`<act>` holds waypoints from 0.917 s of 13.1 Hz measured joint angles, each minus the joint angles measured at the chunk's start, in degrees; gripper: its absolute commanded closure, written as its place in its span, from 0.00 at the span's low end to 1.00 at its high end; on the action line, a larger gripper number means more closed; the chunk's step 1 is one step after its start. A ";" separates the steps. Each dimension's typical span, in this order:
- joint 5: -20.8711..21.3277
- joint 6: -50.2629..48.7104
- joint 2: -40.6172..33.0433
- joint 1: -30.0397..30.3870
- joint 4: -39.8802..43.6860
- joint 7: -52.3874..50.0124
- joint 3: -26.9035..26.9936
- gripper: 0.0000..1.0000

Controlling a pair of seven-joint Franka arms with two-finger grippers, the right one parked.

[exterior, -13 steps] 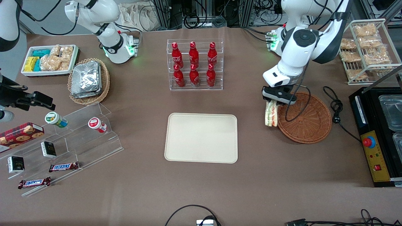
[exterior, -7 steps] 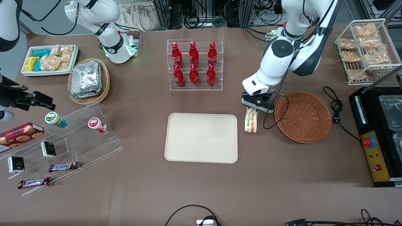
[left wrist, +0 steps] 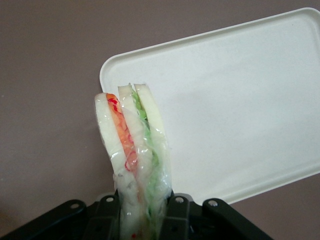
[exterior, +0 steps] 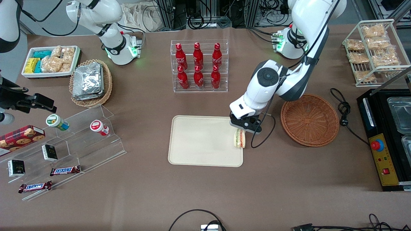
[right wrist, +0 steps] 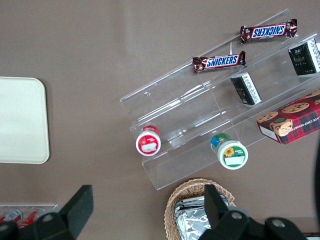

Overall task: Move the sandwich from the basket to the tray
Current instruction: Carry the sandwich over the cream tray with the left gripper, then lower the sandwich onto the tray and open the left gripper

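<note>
Over tray (exterior: 199,141), jaws grip sandwich (exterior: 239,139).

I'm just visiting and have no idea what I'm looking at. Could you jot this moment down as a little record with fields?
Job: move the sandwich from the basket to the tray
Tool: tool, shut on the sandwich, over the tray's edge nearest the basket
Sandwich: sandwich, clear-wrapped, hanging edge-down from the tool
Basket: basket, holds nothing, beside the tray toward the working arm's end of the table
Tray: tray, nothing lying on it
Stage: sandwich carried over the tray, not yet let go
</note>
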 measured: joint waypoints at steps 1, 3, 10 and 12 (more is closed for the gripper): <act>0.00 -0.01 1.95 -0.36 1.68 -0.54 0.00 0.72; 0.01 -0.02 5.36 -1.30 4.77 -2.04 0.00 0.71; 0.19 -0.18 10.95 -2.78 8.78 -4.05 0.10 0.71; 0.94 -0.18 12.00 -2.78 9.10 -4.08 0.13 0.71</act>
